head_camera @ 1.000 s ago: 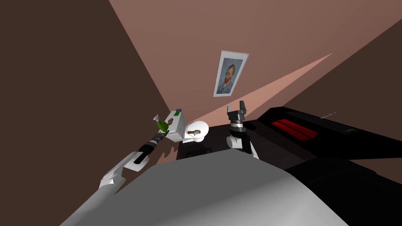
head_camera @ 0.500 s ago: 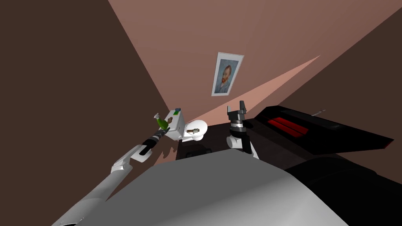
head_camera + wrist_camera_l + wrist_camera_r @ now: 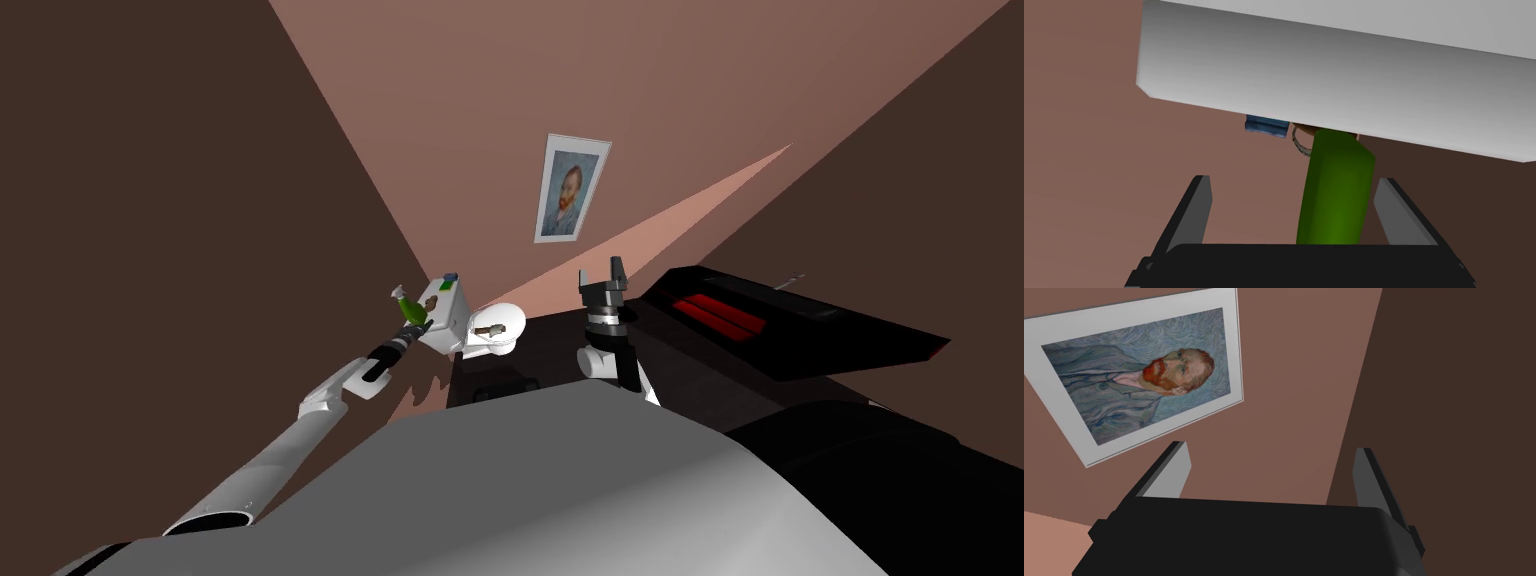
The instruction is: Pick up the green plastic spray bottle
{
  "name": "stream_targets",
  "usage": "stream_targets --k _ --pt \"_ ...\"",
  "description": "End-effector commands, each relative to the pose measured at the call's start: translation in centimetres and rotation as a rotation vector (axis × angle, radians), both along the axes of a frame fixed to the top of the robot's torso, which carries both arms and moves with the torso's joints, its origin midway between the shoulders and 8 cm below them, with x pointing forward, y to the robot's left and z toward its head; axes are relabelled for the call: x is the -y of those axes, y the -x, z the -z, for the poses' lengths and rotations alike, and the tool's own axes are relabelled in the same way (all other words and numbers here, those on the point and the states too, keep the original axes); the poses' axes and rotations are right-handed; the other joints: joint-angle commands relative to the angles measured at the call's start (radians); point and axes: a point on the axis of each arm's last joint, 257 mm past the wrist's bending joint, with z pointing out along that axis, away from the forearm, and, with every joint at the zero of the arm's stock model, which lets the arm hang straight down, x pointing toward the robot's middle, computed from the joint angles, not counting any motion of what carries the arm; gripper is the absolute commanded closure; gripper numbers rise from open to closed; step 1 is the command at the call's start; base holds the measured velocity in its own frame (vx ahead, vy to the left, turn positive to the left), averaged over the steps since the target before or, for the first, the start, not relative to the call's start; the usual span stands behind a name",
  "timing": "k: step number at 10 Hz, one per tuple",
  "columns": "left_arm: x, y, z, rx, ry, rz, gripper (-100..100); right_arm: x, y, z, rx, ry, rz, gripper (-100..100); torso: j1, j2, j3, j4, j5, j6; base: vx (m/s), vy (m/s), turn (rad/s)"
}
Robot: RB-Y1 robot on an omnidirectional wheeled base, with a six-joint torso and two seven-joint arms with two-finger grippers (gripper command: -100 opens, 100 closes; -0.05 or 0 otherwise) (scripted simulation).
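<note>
A green spray bottle (image 3: pixel 409 310) with a pale nozzle stands at the left edge of a white toilet tank (image 3: pixel 447 318). My left arm reaches out to it, and my left gripper (image 3: pixel 421 328) is at the bottle's base. In the left wrist view the green bottle (image 3: pixel 1336 195) stands between the open fingers of the left gripper (image 3: pixel 1294 181), nearer one finger (image 3: pixel 1391 205), with gaps on both sides. The tank's white face (image 3: pixel 1349 75) lies just beyond. My right gripper (image 3: pixel 600 267) is raised at centre, open and holding nothing (image 3: pixel 1271 448).
A white toilet bowl (image 3: pixel 500 330) adjoins the tank. A small blue item (image 3: pixel 452 277) and a brown object sit on the tank. A black fixture with red stripes (image 3: pixel 760 325) lies to the right. Brown walls meet in a corner behind the toilet.
My left arm has stretched further forward toward the bottle. The head camera has shifted a little, sliding the whole picture. The bottle stays on the tank.
</note>
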Motion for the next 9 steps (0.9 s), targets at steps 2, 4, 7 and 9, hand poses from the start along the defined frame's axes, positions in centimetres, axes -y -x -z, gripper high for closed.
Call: stream_targets --k 2,4,7,9 --pt "-1.0 -2.3 -1.0 0.015 -0.011 -0.02 -100 0.0 0.0 0.0 0.0 0.0 0.0 0 0.0 -0.004 -0.002 0.0 0.0 0.0 -0.049 -0.016 0.02" --pt "-2.2 -2.9 -1.0 0.009 -0.019 -0.043 -100 0.0 0.0 0.0 0.0 0.0 0.0 0 0.002 -0.012 -0.007 -0.003 0.0 0.0 0.03 0.006 -0.004" --pt "-2.9 -5.5 -2.0 0.006 -0.032 -0.052 -100 0.0 0.0 0.0 0.0 0.0 0.0 0 0.0 -0.001 -0.001 0.0 0.0 0.0 -0.14 -0.026 -0.067" --pt "-3.6 -6.8 -3.2 0.021 -0.038 -0.067 -100 0.0 0.0 0.0 0.0 0.0 0.0 0 0.001 -0.008 -0.004 -0.001 0.0 0.0 -0.006 -0.001 0.007"
